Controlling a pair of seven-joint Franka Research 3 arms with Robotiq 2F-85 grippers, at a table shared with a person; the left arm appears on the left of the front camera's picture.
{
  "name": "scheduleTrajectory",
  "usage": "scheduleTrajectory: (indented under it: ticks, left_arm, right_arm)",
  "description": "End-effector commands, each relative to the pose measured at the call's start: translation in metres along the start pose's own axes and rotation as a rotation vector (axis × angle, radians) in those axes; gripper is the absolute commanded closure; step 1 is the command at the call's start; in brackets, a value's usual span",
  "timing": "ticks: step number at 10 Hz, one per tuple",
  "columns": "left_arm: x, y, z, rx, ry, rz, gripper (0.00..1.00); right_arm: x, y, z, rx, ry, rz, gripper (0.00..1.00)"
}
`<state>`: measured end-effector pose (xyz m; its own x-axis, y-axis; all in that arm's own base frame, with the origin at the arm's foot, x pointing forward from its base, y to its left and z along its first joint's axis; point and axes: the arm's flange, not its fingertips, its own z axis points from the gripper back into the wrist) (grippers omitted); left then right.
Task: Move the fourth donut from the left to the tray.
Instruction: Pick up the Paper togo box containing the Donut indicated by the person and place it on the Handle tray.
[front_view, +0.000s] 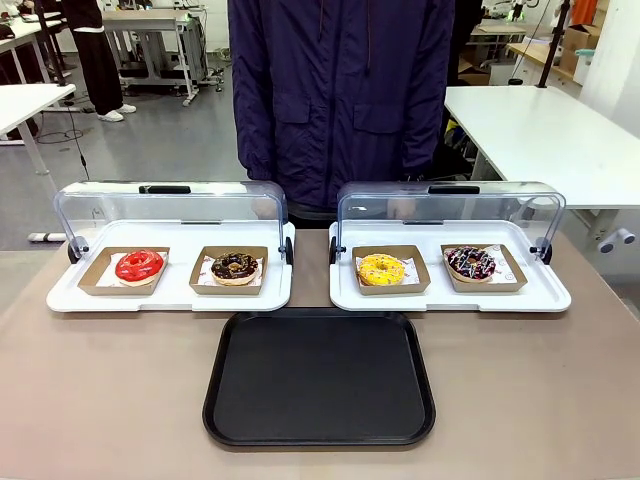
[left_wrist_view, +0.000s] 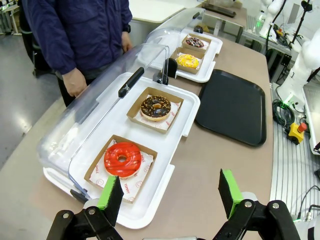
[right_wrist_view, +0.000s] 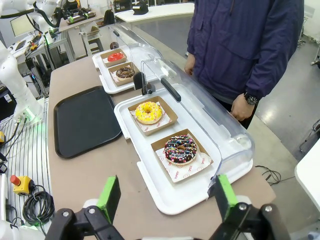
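Right hand (right_wrist_view: 166, 182), left hand (left_wrist_view: 170, 180) both spread; glossy drizzled fourth donut (front_view: 469, 263) in cardboard holder (front_view: 510, 279); flat black tray (front_view: 320, 378).

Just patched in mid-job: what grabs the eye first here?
Four donuts in a row on two white display trays, clear lids raised; the fourth donut, sprinkled chocolate, sits rightmost. The black tray lies centred in front of them, and a person in a dark jacket stands behind.

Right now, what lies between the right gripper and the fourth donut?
Right wrist view: just bare white display tray and the brown holder around the donut.
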<state>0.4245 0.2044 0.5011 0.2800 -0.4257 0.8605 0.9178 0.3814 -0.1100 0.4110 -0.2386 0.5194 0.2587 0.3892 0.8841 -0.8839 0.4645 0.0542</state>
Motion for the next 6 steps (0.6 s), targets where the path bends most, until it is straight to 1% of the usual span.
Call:
scheduleTrajectory:
  ticks: [1,6]
  left_arm:
    - [0.0005,-0.0006,0.0001,-0.005,0.009,0.001,0.00]
    - [0.0005,-0.0006,0.0001,-0.005,0.009,0.001,0.00]
  right_arm:
    - [0.0010,-0.0001,-0.0001,0.005,-0.006,0.006,0.00]
    - [0.0010,-0.0001,-0.0001,0.005,-0.006,0.006,0.00]
